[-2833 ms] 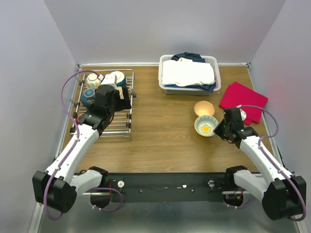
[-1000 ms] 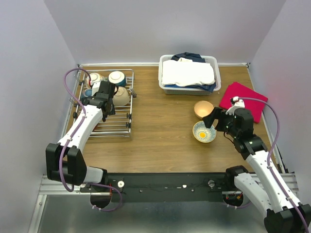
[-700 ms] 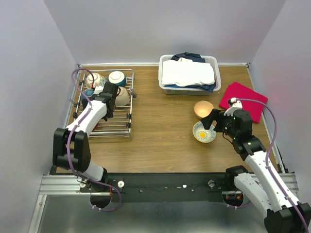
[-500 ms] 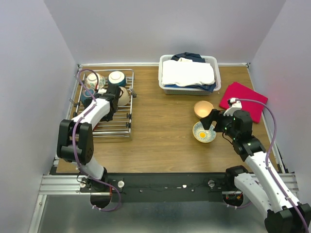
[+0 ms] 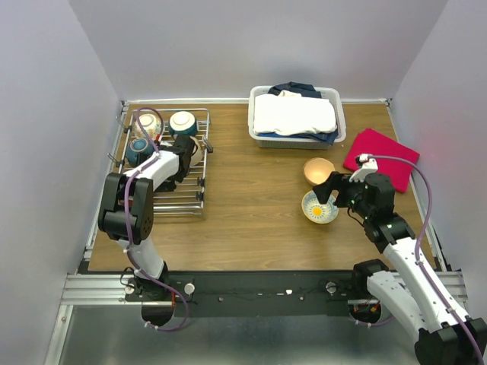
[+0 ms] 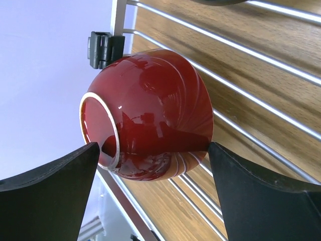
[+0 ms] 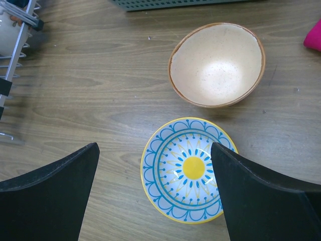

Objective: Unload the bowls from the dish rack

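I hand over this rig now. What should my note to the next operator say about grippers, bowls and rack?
Left gripper: open, fingers on either side of the glossy dark red ceramic bowl, which lies on its side on the silver wire dish rack.
Right gripper: open, above the blue-and-yellow patterned bowl on the wooden table.
Done: that bowl and the tan round bowl beside it are out.
Left in the rack: red bowl, floral bowl, blue-green bowl with a white top, dark blue bowl, cream bowl half hidden by the arm.

laundry basket (image 5: 293,141) near red cloth (image 5: 380,157)
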